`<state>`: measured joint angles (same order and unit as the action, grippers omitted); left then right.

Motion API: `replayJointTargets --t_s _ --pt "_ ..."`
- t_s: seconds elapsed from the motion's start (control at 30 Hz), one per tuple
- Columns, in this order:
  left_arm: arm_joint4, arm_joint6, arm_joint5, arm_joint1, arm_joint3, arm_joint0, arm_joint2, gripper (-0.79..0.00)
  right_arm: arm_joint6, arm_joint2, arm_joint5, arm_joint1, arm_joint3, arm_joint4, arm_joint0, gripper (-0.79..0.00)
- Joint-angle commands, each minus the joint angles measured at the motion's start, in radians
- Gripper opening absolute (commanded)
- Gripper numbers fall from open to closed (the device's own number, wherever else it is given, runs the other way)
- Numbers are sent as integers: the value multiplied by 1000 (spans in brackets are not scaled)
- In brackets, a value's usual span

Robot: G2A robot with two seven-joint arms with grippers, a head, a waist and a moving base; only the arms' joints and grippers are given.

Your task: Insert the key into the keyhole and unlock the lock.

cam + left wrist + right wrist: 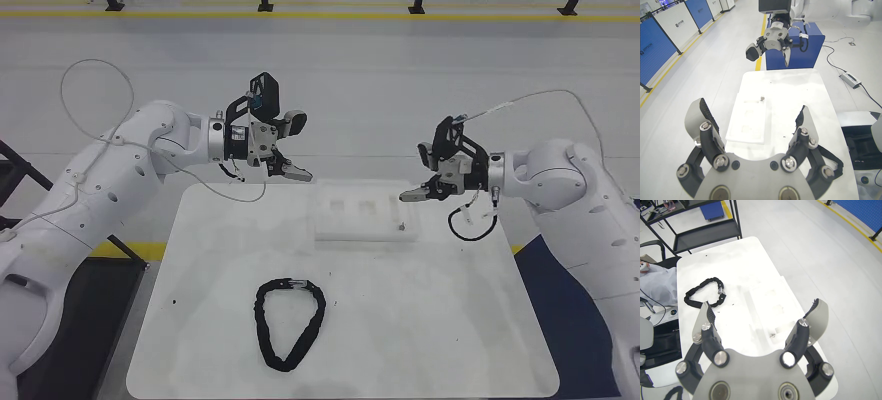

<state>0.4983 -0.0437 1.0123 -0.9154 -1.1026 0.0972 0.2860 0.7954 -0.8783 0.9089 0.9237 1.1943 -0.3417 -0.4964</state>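
left gripper, right gripper spread, over table

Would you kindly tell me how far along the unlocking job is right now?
Done: nothing visible yet. The small metal key lies in the white foam tray, and the black fabric-sleeved chain lock lies as a closed loop on the table. In hand: nothing; the left pincer and right pincer hang open and empty near the tray. Left: grasp the key, insert it, turn it.
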Motion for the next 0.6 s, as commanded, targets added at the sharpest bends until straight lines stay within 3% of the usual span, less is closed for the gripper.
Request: replayJointTargets --t_s 0.0,0.3,0.57 --pt "0 0 0 0 0 0 0 0 1 12 -16 4 -21 -8 1 0" --pt "0 0 0 0 0 0 0 0 -20 60 -119 26 -116 -27 -9 0" --pt "0 0 0 0 0 0 0 0 4 124 -284 67 -207 3 -1 0"
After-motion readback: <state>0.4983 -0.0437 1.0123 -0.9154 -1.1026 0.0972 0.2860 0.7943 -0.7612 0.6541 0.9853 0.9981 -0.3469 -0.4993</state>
